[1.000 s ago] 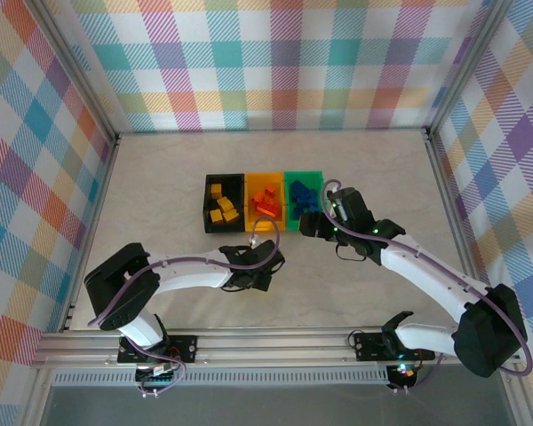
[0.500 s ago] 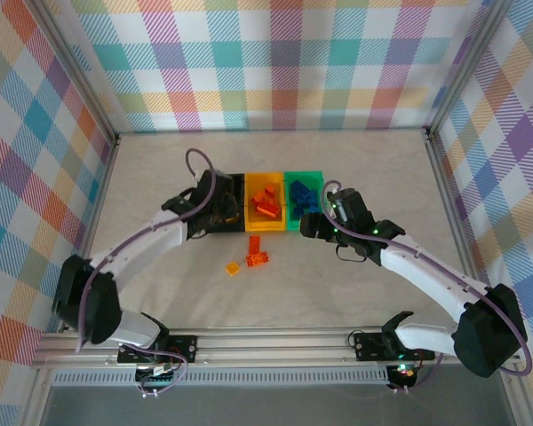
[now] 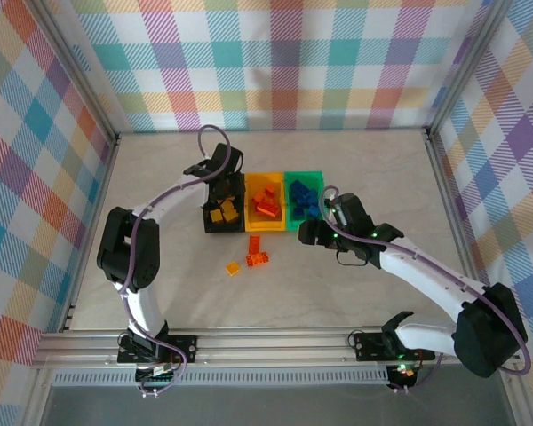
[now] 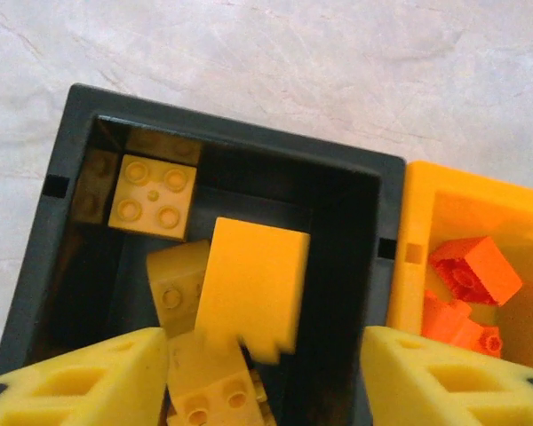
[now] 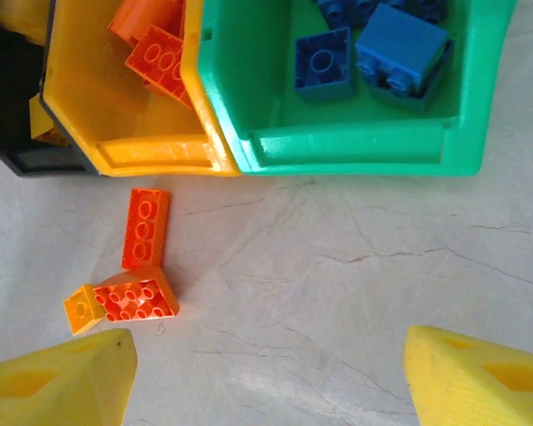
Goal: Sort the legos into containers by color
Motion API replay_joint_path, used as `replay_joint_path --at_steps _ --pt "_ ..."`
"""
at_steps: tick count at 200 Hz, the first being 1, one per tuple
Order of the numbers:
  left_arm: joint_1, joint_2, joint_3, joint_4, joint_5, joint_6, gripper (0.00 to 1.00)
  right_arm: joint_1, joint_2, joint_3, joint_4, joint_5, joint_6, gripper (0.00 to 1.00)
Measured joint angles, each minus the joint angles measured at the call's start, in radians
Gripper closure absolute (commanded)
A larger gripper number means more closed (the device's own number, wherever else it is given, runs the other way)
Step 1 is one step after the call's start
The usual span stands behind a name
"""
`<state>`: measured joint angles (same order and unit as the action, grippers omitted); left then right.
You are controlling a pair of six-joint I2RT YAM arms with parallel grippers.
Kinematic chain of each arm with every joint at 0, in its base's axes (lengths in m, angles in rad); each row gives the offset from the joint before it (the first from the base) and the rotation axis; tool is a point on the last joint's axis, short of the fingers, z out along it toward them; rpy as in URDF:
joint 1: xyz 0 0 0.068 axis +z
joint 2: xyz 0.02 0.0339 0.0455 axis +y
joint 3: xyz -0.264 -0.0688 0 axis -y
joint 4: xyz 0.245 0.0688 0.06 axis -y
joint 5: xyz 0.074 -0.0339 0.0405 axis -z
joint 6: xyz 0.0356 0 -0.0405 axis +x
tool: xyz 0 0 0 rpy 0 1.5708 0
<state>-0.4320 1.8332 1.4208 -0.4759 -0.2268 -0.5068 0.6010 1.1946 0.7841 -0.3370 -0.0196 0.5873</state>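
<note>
Over the black bin (image 4: 249,151), left hand (image 4: 265,377) spread; right hand (image 5: 266,373) spread too, three loose legos (image 5: 144,228) on table (image 5: 355,266) nearby.

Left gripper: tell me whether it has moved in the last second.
Yes. The left gripper went from the near side of the yellow-orange bin to above the black bin.
</note>
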Motion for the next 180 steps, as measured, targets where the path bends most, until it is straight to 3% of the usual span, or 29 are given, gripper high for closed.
replay_joint_path --at_steps 31,38,43,124,157,180 --pt "0.000 -0.021 0.008 -0.001 0.033 0.001 0.16 0.082 0.072 0.007 0.026 -0.009 0.000 0.20" --pt "0.000 -0.039 0.000 0.001 0.044 0.000 0.04 0.109 0.101 0.014 0.030 -0.008 0.000 0.19" --pt "0.000 -0.060 -0.011 0.005 0.053 -0.001 0.00 0.127 0.123 0.022 0.032 -0.008 0.000 0.19" --pt "-0.045 -0.640 -0.454 0.063 0.159 -0.070 0.00 0.345 0.503 0.298 0.063 0.072 0.000 0.15" --pt "-0.045 -0.768 -0.599 0.055 0.164 -0.100 0.00 0.393 0.639 0.430 0.020 0.169 -0.010 0.00" --pt "-0.044 -0.801 -0.626 0.053 0.164 -0.109 0.00 0.415 0.689 0.467 -0.019 0.237 -0.017 0.00"
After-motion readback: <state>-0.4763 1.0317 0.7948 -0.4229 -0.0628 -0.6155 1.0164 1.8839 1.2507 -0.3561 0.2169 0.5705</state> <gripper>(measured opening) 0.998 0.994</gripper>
